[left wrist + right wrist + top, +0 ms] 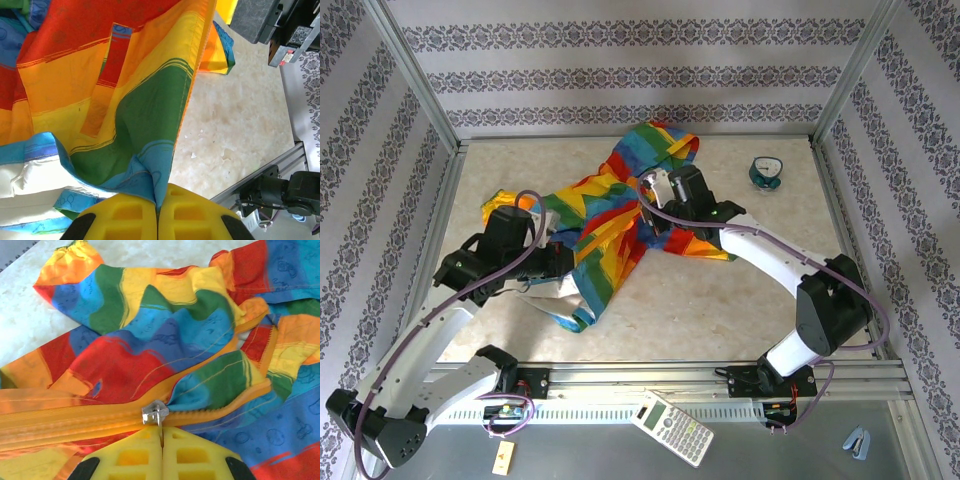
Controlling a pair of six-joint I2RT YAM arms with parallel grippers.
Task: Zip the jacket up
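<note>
**Right gripper (161,432) on slider (154,414): jacket (605,235) part-zipped**

Jaws together, pinching the metal slider's tab, as far as can be judged. Left gripper (159,200) is clamped on the jacket hem, well away from the slider, with the fabric drawn taut. Jacket lies crumpled on table (720,290), slider about at its middle. Hem side of slider: orange teeth (65,422) meshed into a flat ribbed band. Hood side of slider: edges gape apart, unjoined. Roughly half done by my estimate; upper run left. Cloth thin, soft, wrinkled, rainbow-striped with a faint print. Pale glossy lining (30,180) shows beside hem.
</note>
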